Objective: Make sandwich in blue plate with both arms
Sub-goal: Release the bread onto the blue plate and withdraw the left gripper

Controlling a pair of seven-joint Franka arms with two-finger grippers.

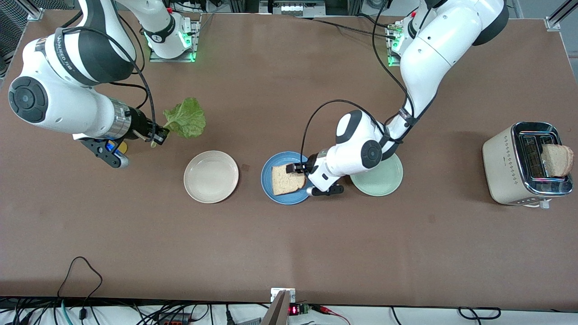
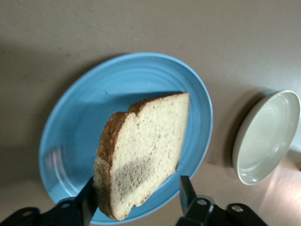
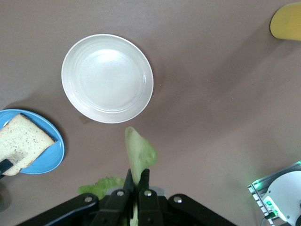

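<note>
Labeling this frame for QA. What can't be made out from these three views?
- Pale green plate: front view, partly covered by the left arm.
- Toaster: front view; a bread slice sticks out of one slot, its lower part hidden.
- Yellow thing: right wrist view, cut off by the edge; unidentifiable.
- Lettuce leaf: right wrist view, mostly hidden by the right gripper.

A robotics lab: bench-bolted arm bases point(image 1: 171, 38), loose cables point(image 1: 81, 289).

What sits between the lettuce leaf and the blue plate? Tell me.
The beige plate lies between the lettuce leaf and the blue plate, shown in the front view.
</note>
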